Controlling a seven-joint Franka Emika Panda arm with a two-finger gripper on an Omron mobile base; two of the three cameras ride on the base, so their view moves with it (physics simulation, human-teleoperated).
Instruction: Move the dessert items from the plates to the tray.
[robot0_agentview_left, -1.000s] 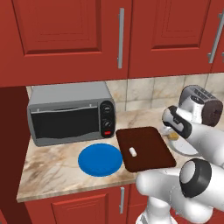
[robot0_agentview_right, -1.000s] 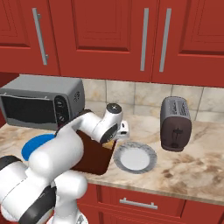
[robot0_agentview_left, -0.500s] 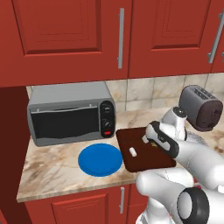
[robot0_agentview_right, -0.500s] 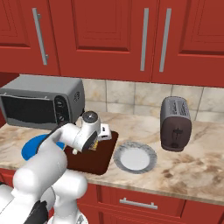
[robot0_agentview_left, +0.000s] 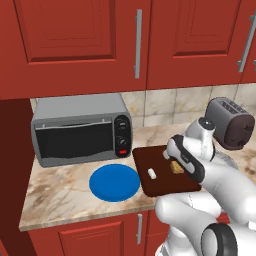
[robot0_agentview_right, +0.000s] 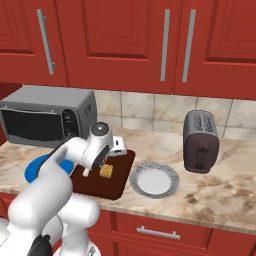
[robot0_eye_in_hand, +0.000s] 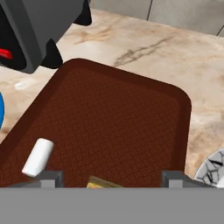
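Hand hovers low over tray, fingers astride brown cube.

Most of the flat dark reddish-brown tray is bare; a small white cylinder and a tan-brown cube lie near its front. The grey microwave stands close behind-left, the dark toaster well apart to the right.

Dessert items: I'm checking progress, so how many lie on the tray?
2. The white marshmallow lies on the tray toward the blue plate; the tan cube sits beneath the claw.
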